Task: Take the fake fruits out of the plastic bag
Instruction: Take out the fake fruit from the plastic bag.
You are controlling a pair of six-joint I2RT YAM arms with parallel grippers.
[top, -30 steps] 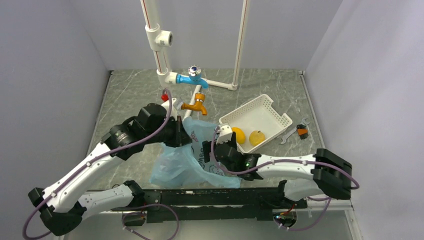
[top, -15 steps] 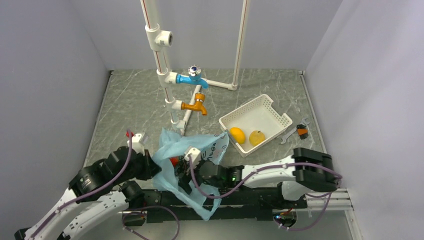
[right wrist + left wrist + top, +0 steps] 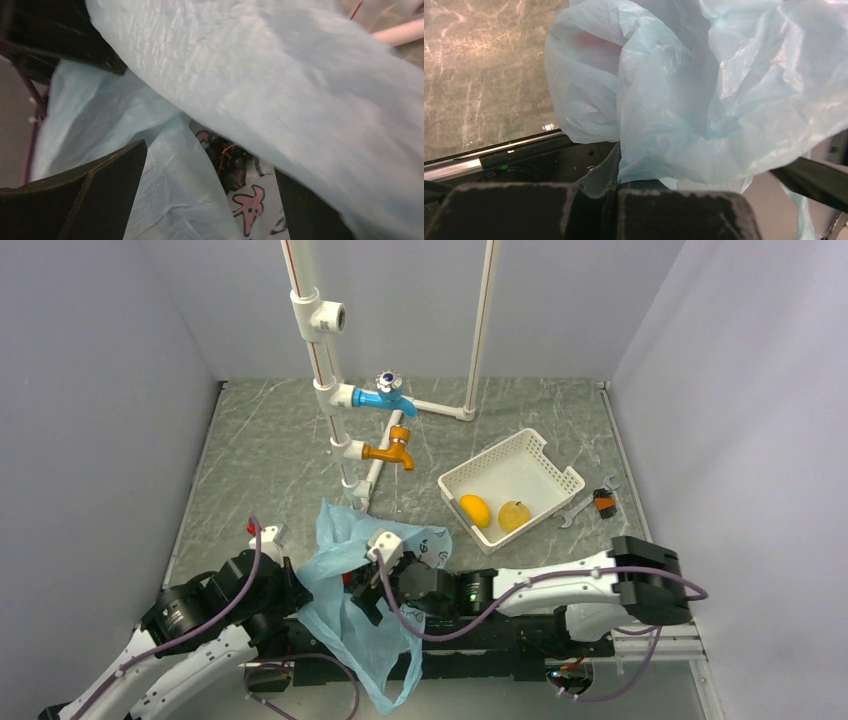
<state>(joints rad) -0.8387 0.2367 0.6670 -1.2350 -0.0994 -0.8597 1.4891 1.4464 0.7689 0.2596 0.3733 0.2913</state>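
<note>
The light-blue plastic bag [image 3: 345, 565] lies crumpled at the table's near edge, one end hanging over the front rail. My left gripper [image 3: 292, 585] is shut on a fold of the bag [image 3: 684, 100]; a reddish fruit [image 3: 591, 42] shows faintly through the film. My right gripper [image 3: 372, 585] is open inside the bag's mouth [image 3: 250, 75], its jaws either side of the dark grape bunch [image 3: 227, 160], not touching it. The orange-yellow fruit [image 3: 476, 510] and the pale yellow fruit [image 3: 513, 515] lie in the white basket [image 3: 545, 455].
A white pipe frame with a blue tap [image 3: 395, 395] and an orange tap [image 3: 392, 452] stands behind the bag. A wrench [image 3: 577, 510] and a small orange-black part [image 3: 604, 503] lie right of the basket. The black front rail [image 3: 480, 640] runs under the arms.
Both arms have pulled back to the near edge, taking the bag with them. The bag now hangs over the front rail, and my right gripper sits in its mouth.
</note>
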